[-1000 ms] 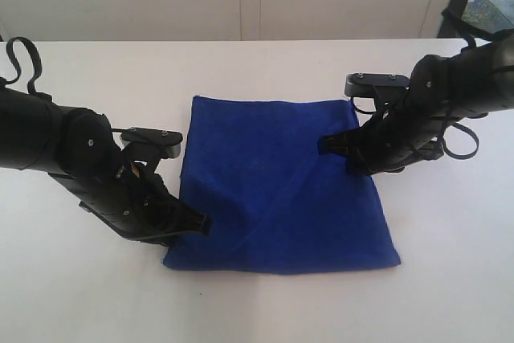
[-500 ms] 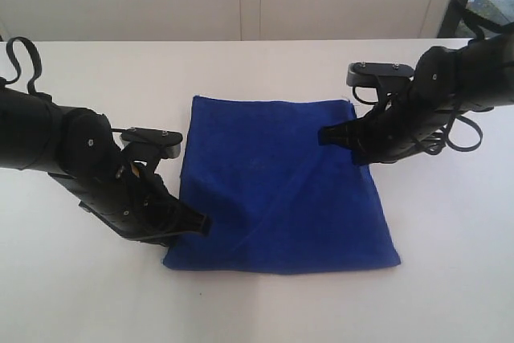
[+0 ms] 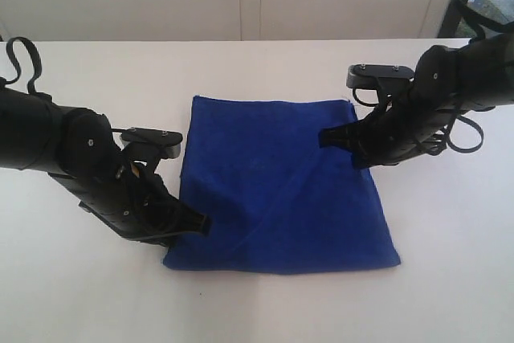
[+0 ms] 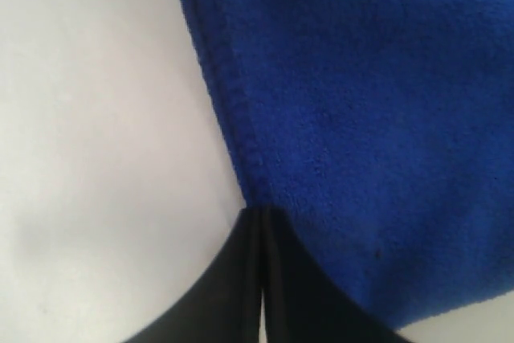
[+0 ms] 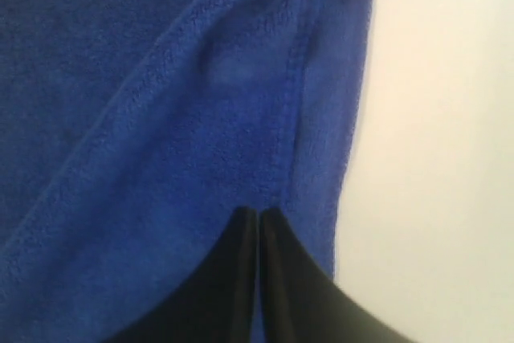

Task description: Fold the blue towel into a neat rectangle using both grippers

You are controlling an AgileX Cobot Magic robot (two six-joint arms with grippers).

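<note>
Exterior view — blue towel [image 3: 277, 198], left gripper [image 3: 202, 225] pinching

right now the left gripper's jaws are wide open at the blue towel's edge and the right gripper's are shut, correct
No. The jaws of the left gripper are shut, not wide open, at the edge of the blue towel, as the left wrist view shows.

Exterior: high, angled down over table [image 3: 257, 62]. 2 wrist views: close-up past jaws. Shared: blue towel [image 3: 281, 190].
</note>
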